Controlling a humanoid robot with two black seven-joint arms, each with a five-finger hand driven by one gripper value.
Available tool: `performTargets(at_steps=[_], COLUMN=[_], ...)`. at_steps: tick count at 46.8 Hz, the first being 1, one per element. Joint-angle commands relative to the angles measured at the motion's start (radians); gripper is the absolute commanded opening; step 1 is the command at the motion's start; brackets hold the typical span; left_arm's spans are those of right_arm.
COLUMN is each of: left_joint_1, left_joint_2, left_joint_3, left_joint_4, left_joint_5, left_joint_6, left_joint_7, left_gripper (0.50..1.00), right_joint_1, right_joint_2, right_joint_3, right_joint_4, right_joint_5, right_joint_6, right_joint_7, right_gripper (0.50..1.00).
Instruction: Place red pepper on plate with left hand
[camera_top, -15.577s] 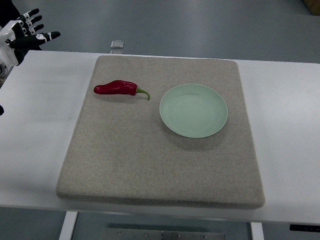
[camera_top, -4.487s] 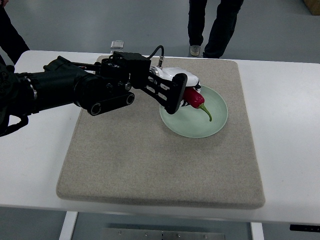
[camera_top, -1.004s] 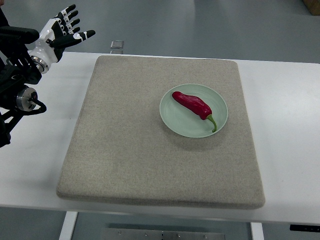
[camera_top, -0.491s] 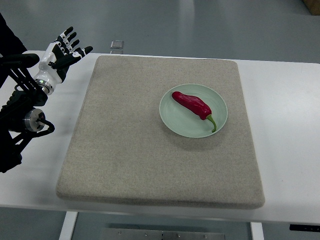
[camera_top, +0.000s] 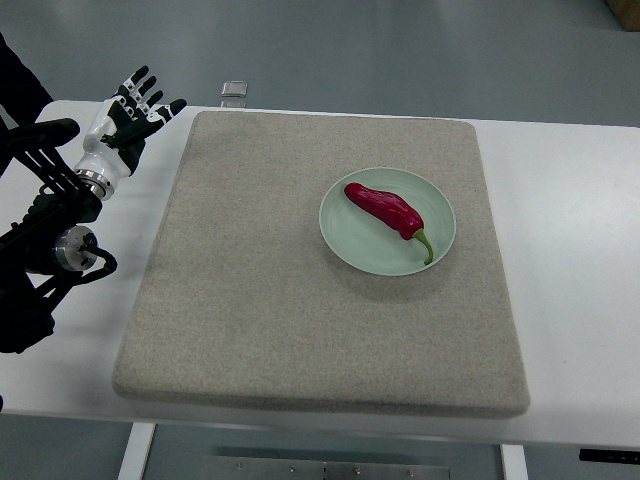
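A red pepper with a green stem lies on the pale green plate, stem pointing to the lower right. The plate sits right of centre on the beige mat. My left hand is open with its fingers spread, holding nothing, above the white table by the mat's far left corner, well away from the plate. Its black arm comes in from the left edge. The right arm is out of view.
The white table extends around the mat on all sides. A small clear object sits at the table's far edge, beyond the mat. Grey floor lies beyond the table.
The left hand has come down a little by the mat's far left corner, still above the table, and shifted slightly, its arm lowering along the left edge. The pepper and plate have not moved.
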Motion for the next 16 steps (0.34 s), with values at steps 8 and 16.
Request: performTargets(at_steps=[8, 16], left_joint_1=[0.008, 0.016], left_joint_2=[-0.008, -0.018], left_joint_3=[-0.023, -0.035], left_joint_4=[0.004, 0.004], left_joint_5=[-0.057, -0.057], left_joint_6=[-0.04, -0.04], left_joint_7=[0.0, 0.002], left_gripper=[0.996, 0.996], right_joint_1=[-0.005, -0.005], right_joint_2=[0.0, 0.0], right_joint_3=[0.0, 0.0], right_joint_4=[0.004, 0.01], right_joint_5=[-0.001, -0.001], right_joint_6=[0.0, 0.0], right_joint_7=[0.0, 0.0], right_gripper=[0.932, 0.932])
